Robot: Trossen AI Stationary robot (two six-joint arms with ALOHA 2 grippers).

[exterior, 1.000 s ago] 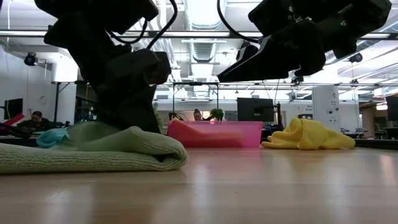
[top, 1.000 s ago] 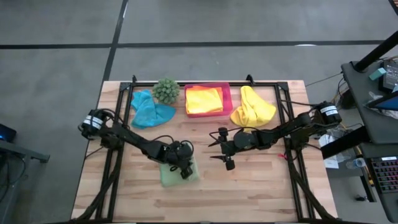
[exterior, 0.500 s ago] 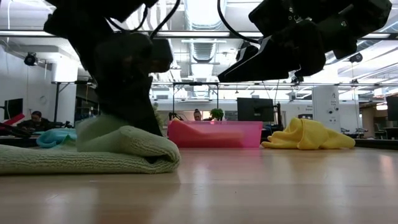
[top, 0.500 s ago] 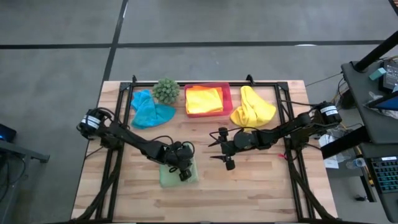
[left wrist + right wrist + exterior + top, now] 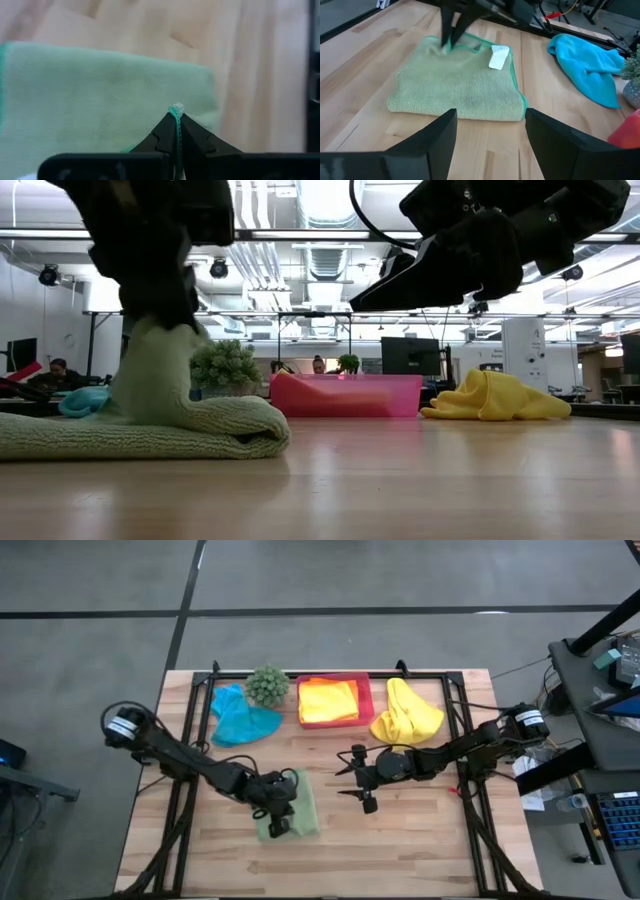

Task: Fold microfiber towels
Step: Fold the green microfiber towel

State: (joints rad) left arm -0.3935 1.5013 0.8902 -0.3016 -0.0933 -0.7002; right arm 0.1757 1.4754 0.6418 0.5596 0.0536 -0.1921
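A folded light green towel lies on the wood near the table's front, a white label on top. My left gripper is shut on it at its near-left corner, which stands up in a peak. My right gripper hovers open to the towel's right, above the table, touching nothing. A teal towel and a yellow towel lie crumpled at the back. A folded yellow towel rests in the pink tray. My left gripper pinches the green towel's stitched edge between its two fingertips, at the near-left corner. The fingers slant down from above. The pinched part is drawn up into a peak while the rest of the towel stays flat on the table.
A small spiky green plant stands at the back between the teal towel and the tray. Bare wood stretches along the front right of the table. Black frame rails run along both sides.
My left gripper has shut on the green towel's edge, then risen and drawn back toward the table's near left. It has pulled that corner up into a peak. The rest of the towel has stayed where it was.
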